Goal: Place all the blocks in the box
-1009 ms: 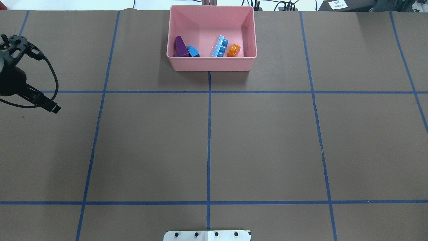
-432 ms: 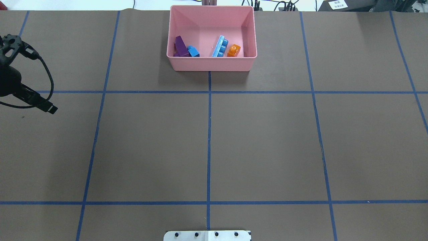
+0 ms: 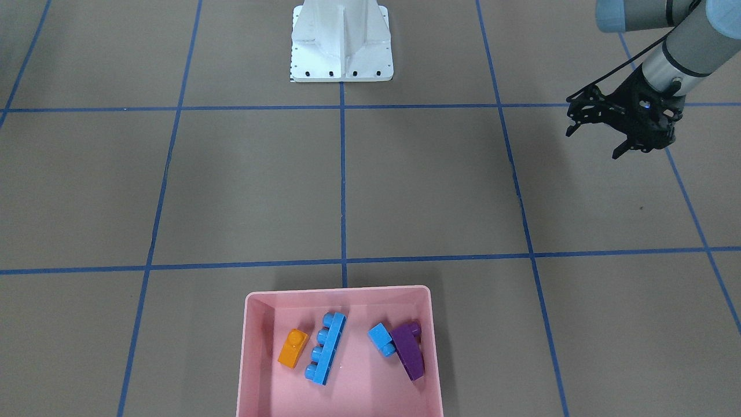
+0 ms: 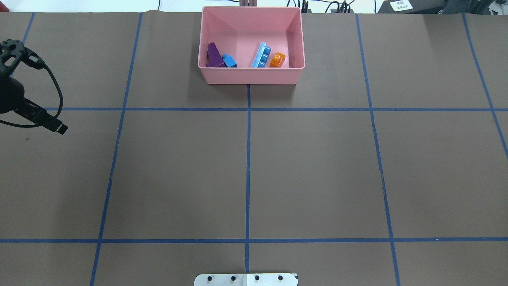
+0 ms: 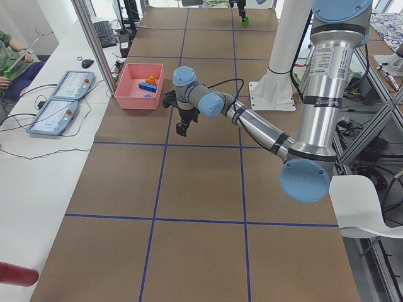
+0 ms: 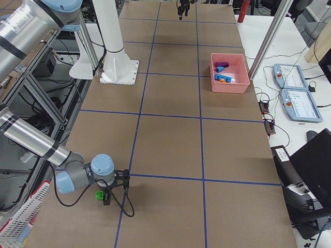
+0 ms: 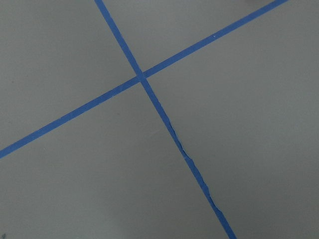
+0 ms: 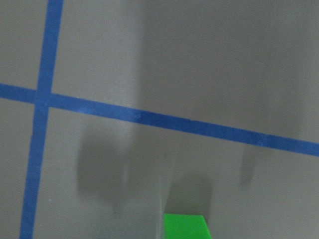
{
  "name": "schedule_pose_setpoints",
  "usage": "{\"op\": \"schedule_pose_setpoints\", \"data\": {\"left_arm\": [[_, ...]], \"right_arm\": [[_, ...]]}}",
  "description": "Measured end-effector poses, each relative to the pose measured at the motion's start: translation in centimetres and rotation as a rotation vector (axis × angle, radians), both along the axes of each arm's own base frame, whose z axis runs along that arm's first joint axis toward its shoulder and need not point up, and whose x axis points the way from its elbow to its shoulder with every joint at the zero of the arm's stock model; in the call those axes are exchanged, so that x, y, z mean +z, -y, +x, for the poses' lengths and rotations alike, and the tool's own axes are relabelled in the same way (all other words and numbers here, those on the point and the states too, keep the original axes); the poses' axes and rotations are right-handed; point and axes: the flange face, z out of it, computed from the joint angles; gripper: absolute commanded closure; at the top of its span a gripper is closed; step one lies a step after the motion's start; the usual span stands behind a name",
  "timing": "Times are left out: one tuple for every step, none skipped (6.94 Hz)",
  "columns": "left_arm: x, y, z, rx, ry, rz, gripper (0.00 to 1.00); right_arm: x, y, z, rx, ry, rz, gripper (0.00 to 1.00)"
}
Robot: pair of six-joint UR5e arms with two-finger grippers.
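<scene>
Left arm [image 5: 252, 123]: reaching out long and nearly level, forearm running straight into the wrist; left gripper [image 3: 593, 143] hangs off the end, pointing down and clear of the surface beneath it, its two black fingers [image 3: 626, 147] spread wide apart with nothing between them. Right arm [image 6: 31, 142]: forearm slanting down low, wrist joints folded tight behind the tool, right gripper [image 6: 107, 199] pointing straight down with its tips close to the surface directly below. Its jaws are wide apart.
</scene>
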Motion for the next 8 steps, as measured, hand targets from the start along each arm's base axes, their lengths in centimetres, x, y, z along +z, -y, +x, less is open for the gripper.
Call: {"op": "schedule_pose_setpoints", "data": {"left_arm": [[-0.24, -0.10, -0.06, 0.000, -0.002, 0.004, 0.00], [-0.43, -0.19, -0.12, -0.001, -0.004, 0.008, 0.00], [-0.52, -0.24, -0.15, -0.001, -0.005, 0.010, 0.00], [-0.55, -0.25, -0.16, -0.001, -0.006, 0.010, 0.00], [-0.57, -0.27, -0.16, -0.001, -0.006, 0.011, 0.00], [-0.58, -0.27, -0.16, -0.001, -0.006, 0.011, 0.00], [-0.58, -0.27, -0.16, -0.001, -0.006, 0.010, 0.00], [-0.58, -0.27, -0.16, -0.001, -0.007, 0.010, 0.00]], "right_arm": [[0.45, -0.19, 0.12, -0.007, -0.019, 0.001, 0.33], [0.63, -0.25, 0.09, -0.014, -0.026, 0.002, 0.33], [0.66, -0.24, -0.04, -0.020, -0.027, 0.000, 0.32], [0.64, -0.20, -0.19, -0.025, -0.025, -0.002, 0.31], [0.63, -0.19, -0.33, -0.032, -0.023, -0.004, 0.31], [0.62, -0.20, -0.45, -0.039, -0.021, -0.005, 0.50], [0.60, -0.21, -0.57, -0.046, -0.019, -0.006, 0.95], [0.60, -0.20, -0.66, -0.051, -0.018, -0.006, 1.00]]}}
